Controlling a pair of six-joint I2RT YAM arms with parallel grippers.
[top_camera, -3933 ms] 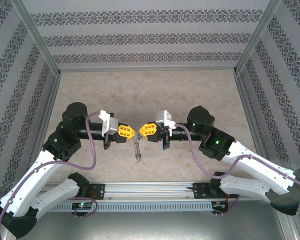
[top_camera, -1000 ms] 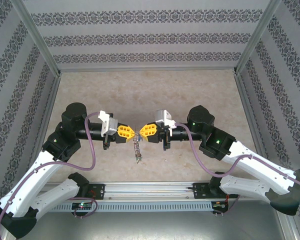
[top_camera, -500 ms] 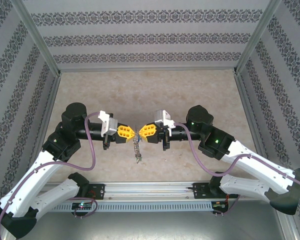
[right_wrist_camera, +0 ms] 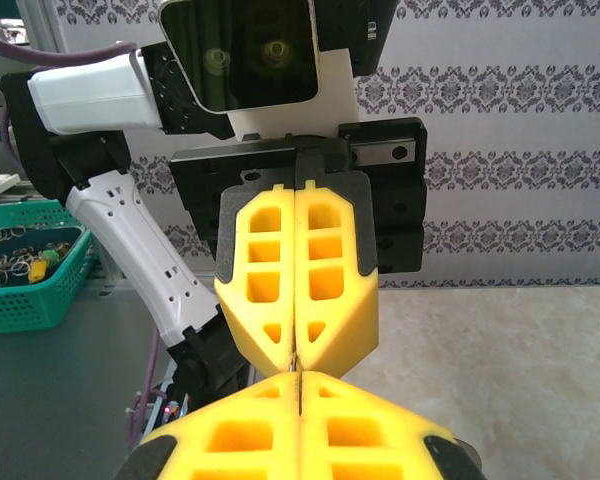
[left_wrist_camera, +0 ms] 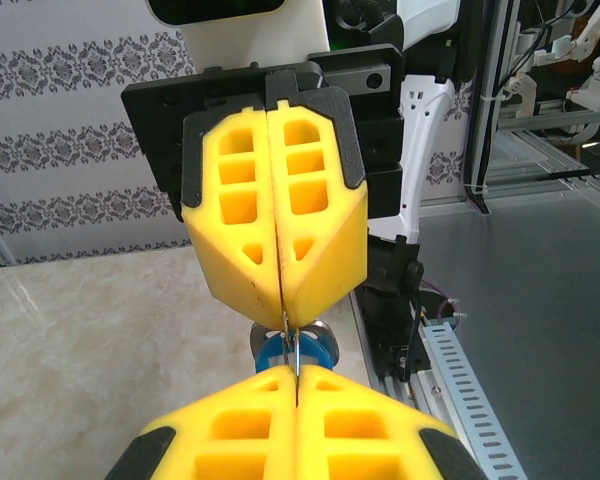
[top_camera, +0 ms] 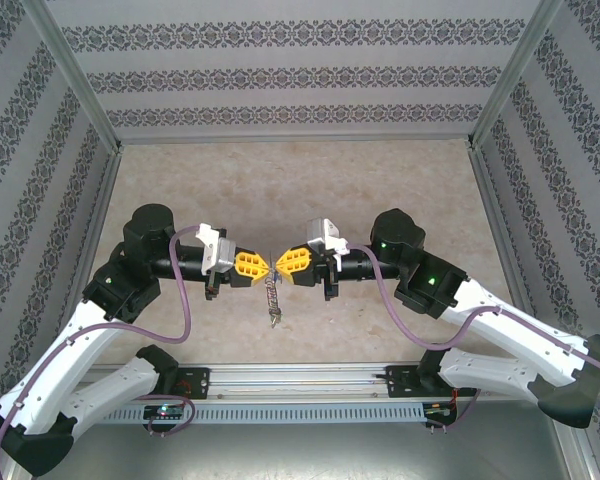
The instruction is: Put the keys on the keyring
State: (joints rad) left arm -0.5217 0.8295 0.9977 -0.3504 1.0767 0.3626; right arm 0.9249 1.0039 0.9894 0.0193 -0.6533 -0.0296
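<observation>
My left gripper (top_camera: pixel 269 267) and right gripper (top_camera: pixel 279 264) meet tip to tip above the table, both shut. The grey keyring (top_camera: pixel 272 298) dangles below their tips as a thin chain-like strip with small pieces at its end. In the left wrist view my left gripper (left_wrist_camera: pixel 296 376) is shut on a thin metal edge. The right gripper's fingers (left_wrist_camera: pixel 280 230) pinch a second thin edge beside it. The key's blue head (left_wrist_camera: pixel 310 352) peeks out just behind the tips. In the right wrist view my right gripper (right_wrist_camera: pixel 296 378) holds a metal sliver against the left fingers (right_wrist_camera: pixel 295 280).
A green basket (right_wrist_camera: pixel 25 300) of spare rings and keys stands off the table to the left of the right wrist view. The aluminium rail (top_camera: pixel 300 385) runs along the near edge. Patterned walls (top_camera: pixel 300 75) enclose the beige tabletop (top_camera: pixel 300 190).
The right gripper has edged slightly left against the left gripper's tips. The dangling keyring hangs nearly as before.
</observation>
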